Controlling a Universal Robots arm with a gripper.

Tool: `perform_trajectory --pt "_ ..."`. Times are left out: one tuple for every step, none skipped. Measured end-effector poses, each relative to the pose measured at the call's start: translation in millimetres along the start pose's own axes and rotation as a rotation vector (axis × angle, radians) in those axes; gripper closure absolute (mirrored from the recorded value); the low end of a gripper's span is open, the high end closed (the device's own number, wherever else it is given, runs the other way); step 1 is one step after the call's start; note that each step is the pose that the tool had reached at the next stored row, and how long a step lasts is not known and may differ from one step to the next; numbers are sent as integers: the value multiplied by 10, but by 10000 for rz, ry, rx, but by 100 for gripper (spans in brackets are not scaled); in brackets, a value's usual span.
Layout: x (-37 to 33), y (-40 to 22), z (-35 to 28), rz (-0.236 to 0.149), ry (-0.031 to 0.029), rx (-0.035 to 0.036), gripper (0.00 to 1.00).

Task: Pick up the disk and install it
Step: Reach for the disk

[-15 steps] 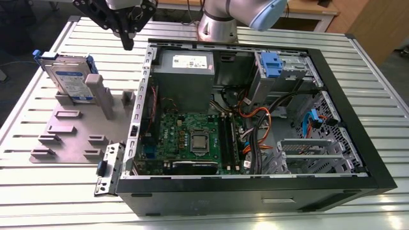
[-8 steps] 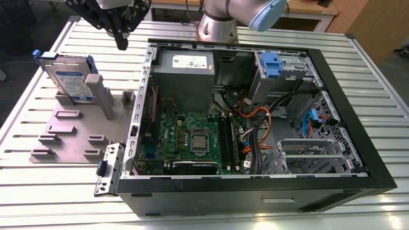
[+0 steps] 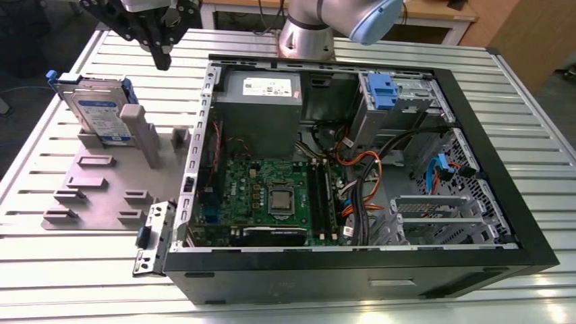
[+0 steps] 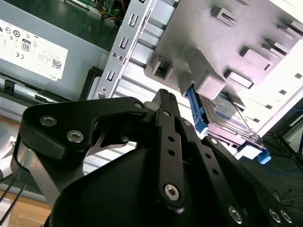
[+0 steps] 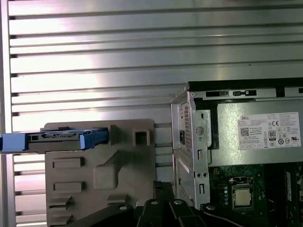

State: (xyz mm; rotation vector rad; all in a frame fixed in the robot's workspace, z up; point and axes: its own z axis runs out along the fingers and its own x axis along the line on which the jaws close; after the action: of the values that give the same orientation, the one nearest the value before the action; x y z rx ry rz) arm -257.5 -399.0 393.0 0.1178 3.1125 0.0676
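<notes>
The disk (image 3: pixel 97 111) stands on edge in a slot of the grey plastic holder (image 3: pixel 99 196) at the exterior view's left. It is a silver drive with a white-and-blue label and blue rails. Both wrist views show it edge-on in the holder, as the disk (image 4: pixel 227 111) and the disk (image 5: pixel 61 140). My gripper (image 3: pixel 162 62) hangs above the table behind the holder, between the disk and the computer case, touching neither. Its black fingers meet at one tip and hold nothing. The gripper (image 4: pixel 163 94) points down at the table.
The open computer case (image 3: pixel 504 169) lies on the slatted metal table (image 3: pixel 72 270), with a grey power supply (image 3: pixel 261 101), a motherboard (image 3: pixel 270 196), cables and a blue-clipped drive cage (image 3: pixel 382 91) inside. The arm's base (image 3: pixel 311 34) stands behind the case.
</notes>
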Motion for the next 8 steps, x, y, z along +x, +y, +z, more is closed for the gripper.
perform_trajectory --pt "21 -2 -1 1 0 0 89" --pt "42 -3 -1 2 0 0 89" --pt "63 -5 -1 2 -1 0 89" --pt "85 -6 -2 2 0 0 89" --pt "105 -8 -2 1 0 0 89" --pt "124 -9 -3 2 0 0 89" --pt "144 -11 -3 1 0 0 89" --pt "164 -12 -3 1 -1 -1 89"
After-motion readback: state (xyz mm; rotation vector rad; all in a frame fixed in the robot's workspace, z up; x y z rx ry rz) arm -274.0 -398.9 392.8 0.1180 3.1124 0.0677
